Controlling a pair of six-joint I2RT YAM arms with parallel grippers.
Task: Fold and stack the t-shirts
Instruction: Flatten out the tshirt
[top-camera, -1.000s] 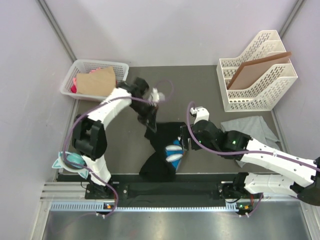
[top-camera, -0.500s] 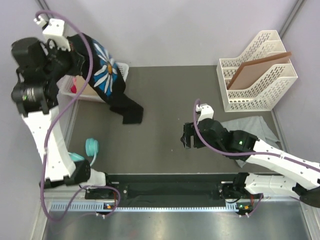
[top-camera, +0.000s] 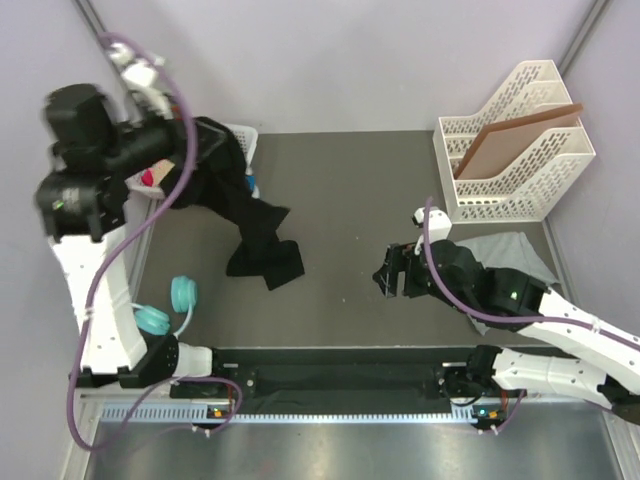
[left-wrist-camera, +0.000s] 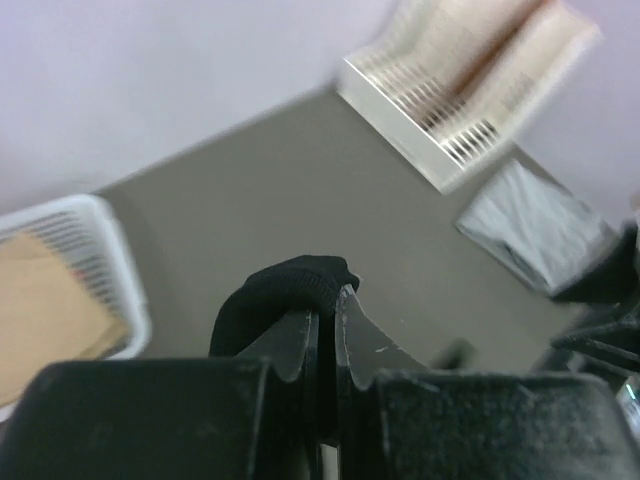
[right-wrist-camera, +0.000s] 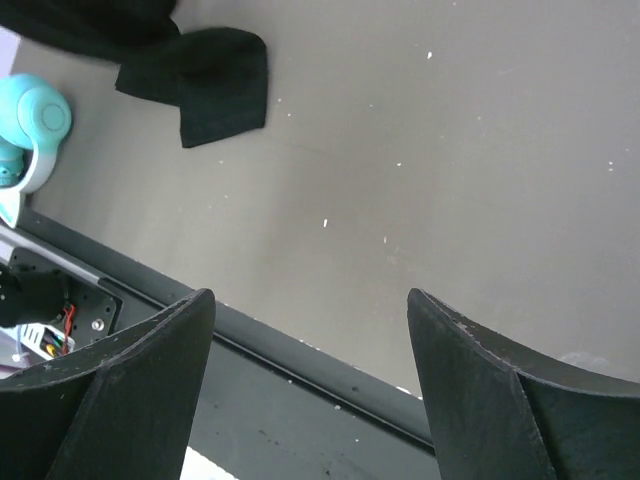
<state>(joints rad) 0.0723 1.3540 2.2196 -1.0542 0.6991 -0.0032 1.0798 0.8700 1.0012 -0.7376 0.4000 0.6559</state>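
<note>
A dark grey desk (top-camera: 350, 200) is closed in by pale lilac walls. The black t-shirt (top-camera: 245, 220) hangs in a twisted rope from the left pincer (left-wrist-camera: 326, 300). That pincer is lifted high over the back left corner and clenched on a bunched fold of the cloth, as the left wrist view shows. The shirt's lower end lies crumpled on the desk, left of the middle, and a sliver of blue shows partway up it. The light grey t-shirt (top-camera: 505, 255) lies rumpled on the desk's right side, partly under the right arm and just in front of a white file rack (top-camera: 520, 165) that holds a brown board (top-camera: 515, 135). The right pincer (right-wrist-camera: 310, 295) hovers over bare desk right of the middle, its jaws released and wide apart, holding nothing. A white basket (left-wrist-camera: 110, 260) with something tan and flat inside stands at the back left, behind the hanging shirt. A teal round object (top-camera: 181, 294) sits near the left arm's base.
</note>
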